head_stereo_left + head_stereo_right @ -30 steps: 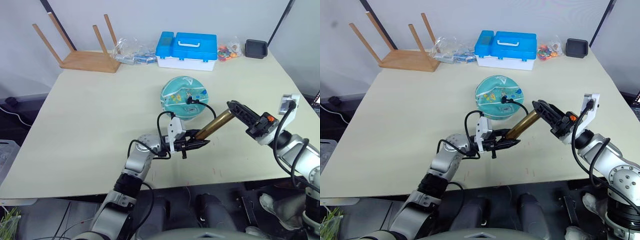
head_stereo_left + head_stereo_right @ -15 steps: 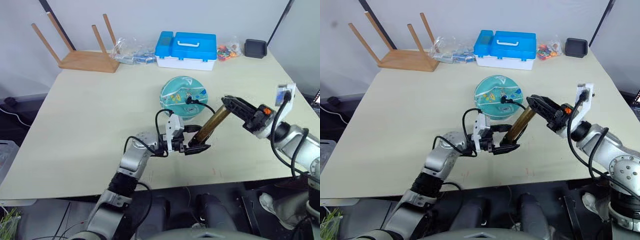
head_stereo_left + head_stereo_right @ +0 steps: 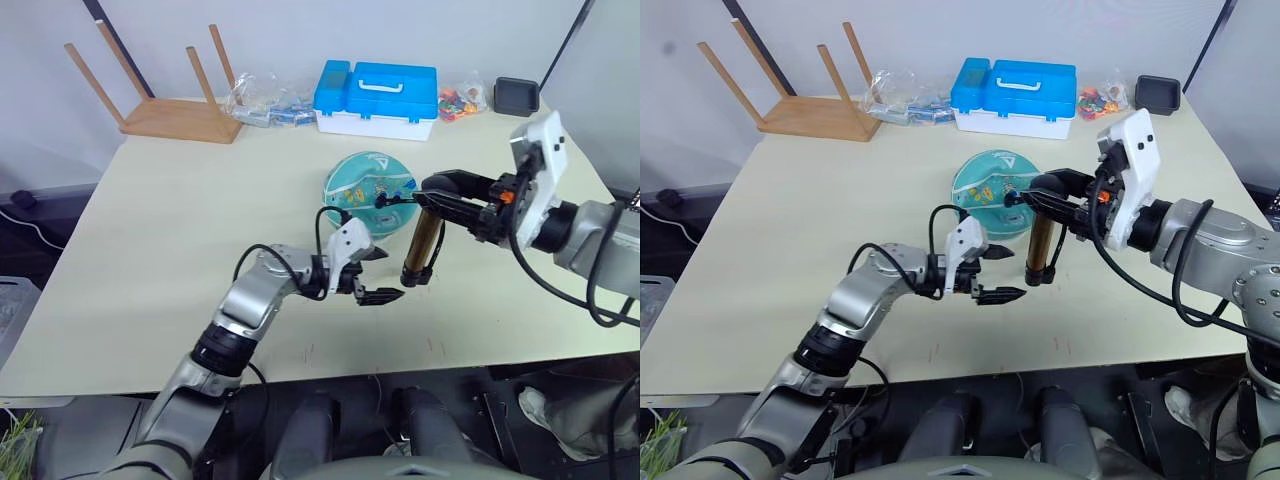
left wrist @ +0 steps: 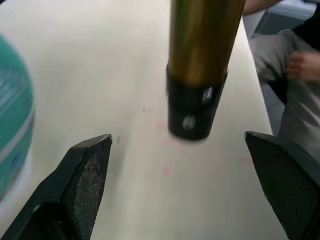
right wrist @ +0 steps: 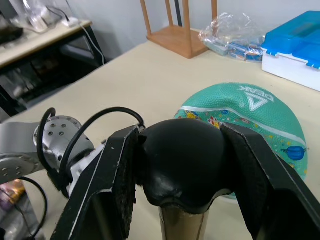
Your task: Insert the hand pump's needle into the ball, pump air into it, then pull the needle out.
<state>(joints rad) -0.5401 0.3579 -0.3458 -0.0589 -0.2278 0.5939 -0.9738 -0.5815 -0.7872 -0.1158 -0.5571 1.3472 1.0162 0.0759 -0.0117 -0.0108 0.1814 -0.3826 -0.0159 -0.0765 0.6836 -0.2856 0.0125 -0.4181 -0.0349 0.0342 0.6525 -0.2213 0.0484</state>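
The teal ball (image 3: 362, 188) rests mid-table. Just in front of it the bronze hand pump (image 3: 421, 245) stands almost upright, its black bottom cap (image 4: 192, 107) a little above the table. My right gripper (image 3: 432, 192) is shut on the pump's black handle (image 5: 182, 165) at the top. A thin black hose (image 3: 400, 199) curves from the pump to the ball's near side; the needle is too small to make out. My left gripper (image 3: 388, 274) is open just left of the pump's lower end, with nothing between its fingers (image 4: 85, 172).
A blue-and-white box (image 3: 375, 98), clear bags (image 3: 265, 100), an overturned wooden stool (image 3: 165, 100) and a black tray (image 3: 515, 95) line the far edge. A seated person's hand (image 4: 300, 65) shows beyond the table's edge.
My left gripper has let go of the pump's lower end and opened. My right gripper has swung the pump from slanted to nearly upright, moving its handle toward the ball.
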